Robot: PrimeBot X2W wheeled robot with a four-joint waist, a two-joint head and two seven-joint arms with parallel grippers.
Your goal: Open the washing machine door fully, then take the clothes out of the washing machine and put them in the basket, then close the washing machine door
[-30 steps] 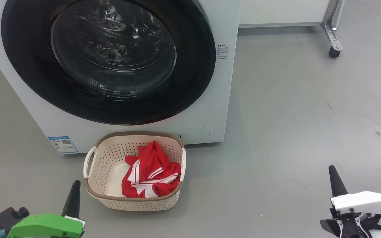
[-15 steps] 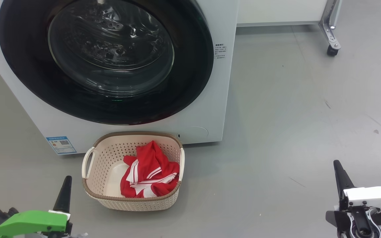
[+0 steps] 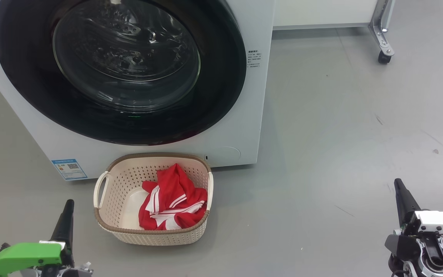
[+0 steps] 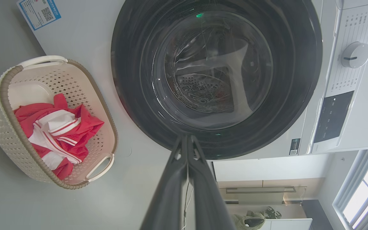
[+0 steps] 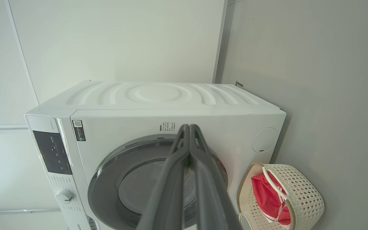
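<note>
Left gripper (image 3: 67, 209): sits at 7 o'clock of head view, fingers pressed together, grips nothing.

Washing machine door (image 3: 221, 88): spans 9 to 12 o'clock, lies flush against front of washing machine (image 3: 250, 130), appears shut. Through glass (image 3: 129, 88): bare steel drum (image 4: 203, 89), no red fabric made out.

Basket (image 3: 156, 156): stands on floor (image 3: 321, 154) at 6 o'clock, just before machine base; touching or not, cannot tell. Holds clothes (image 3: 173, 200), red with white stripes, heaped toward its 3 o'clock side; 9 o'clock half of basket bottom bare.

Right gripper (image 3: 400, 190): sits at 4 o'clock, fingers closed tip to tip, empty, well apart from basket.

Judged status: unloading complete, door closing complete by appearance. Nothing left beyond confirming latch, not checkable from these views.
</note>
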